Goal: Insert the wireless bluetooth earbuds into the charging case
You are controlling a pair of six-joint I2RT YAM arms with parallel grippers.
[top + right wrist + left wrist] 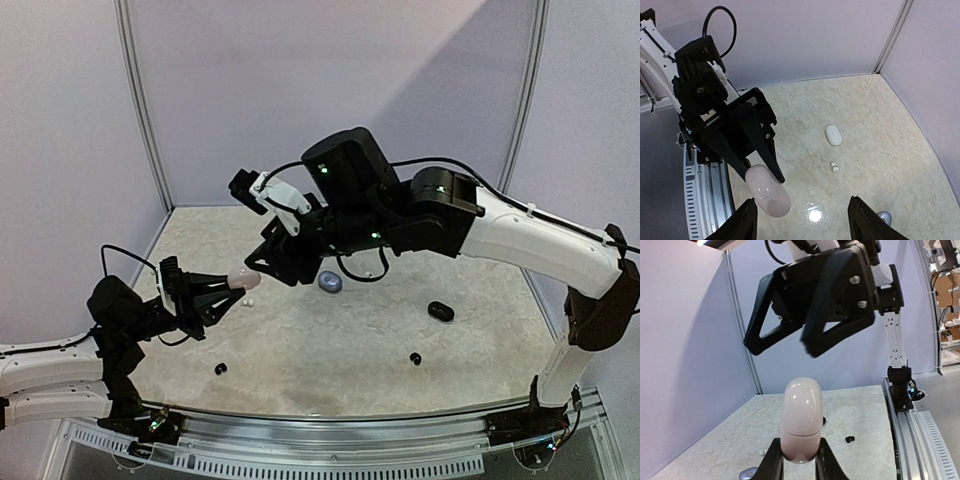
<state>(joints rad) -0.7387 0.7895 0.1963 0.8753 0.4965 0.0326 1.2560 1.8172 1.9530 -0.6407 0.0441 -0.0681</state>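
A closed pale pink charging case [801, 420] stands upright between the fingers of my left gripper [800, 452], which is shut on its lower half and holds it above the table. In the top view the pink case [243, 281] sits just under my right gripper [268, 262]. That right gripper [804, 225] is open wide, and the pink case [768, 191] lies close beside its left finger. Two white earbuds [834, 167] lie together on the table, and the white earbuds [248, 301] show just below the held case. One black earbud [415, 358] lies at the front right and another black earbud [220, 368] at the front left.
A white case [833, 135] lies shut beyond the white buds. A blue-grey case [330, 283] sits mid-table and a black case [441, 311] to its right. The booth walls close in on the left, back and right. The right arm [520, 240] spans the table.
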